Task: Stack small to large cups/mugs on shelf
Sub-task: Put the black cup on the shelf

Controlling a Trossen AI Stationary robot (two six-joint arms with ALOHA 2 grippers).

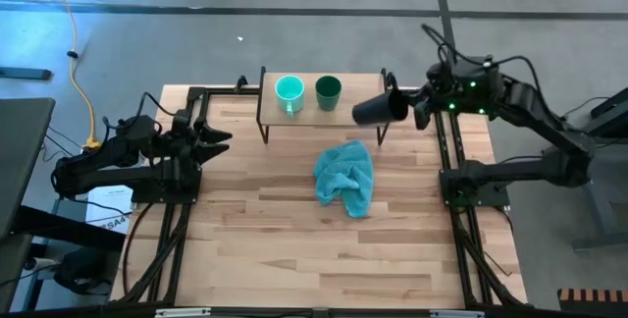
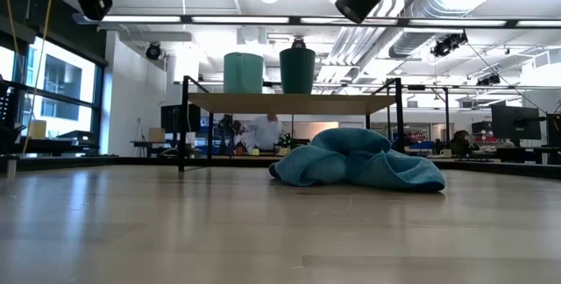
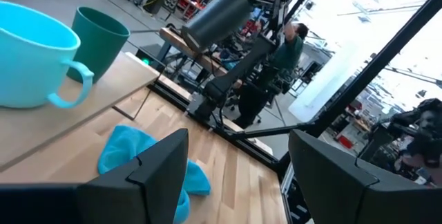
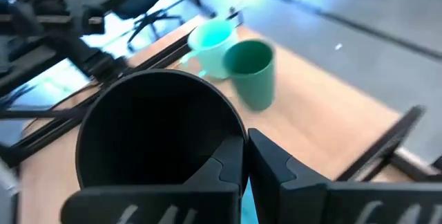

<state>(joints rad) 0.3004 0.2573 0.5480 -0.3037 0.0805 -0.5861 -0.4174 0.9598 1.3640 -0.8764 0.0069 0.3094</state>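
Two dark fingers [image 3: 159, 165] of the left gripper [image 3: 238, 172], set wide apart. Beyond them, a light-wood shelf [image 3: 103, 103] bears a light turquoise handled mug [image 3: 31, 54], with a dark green cup [image 3: 97, 37] just beside it. A crumpled teal cloth [image 3: 128, 148] lies on the wooden surface [image 3: 228, 165] just beyond the fingers. Farther off, the right arm holds a tilted black cup [image 3: 217, 16] in the air.

Grey concrete floor [image 1: 294, 33]; bright windows [image 2: 53, 91] (left), ceiling ducts [image 2: 456, 3].
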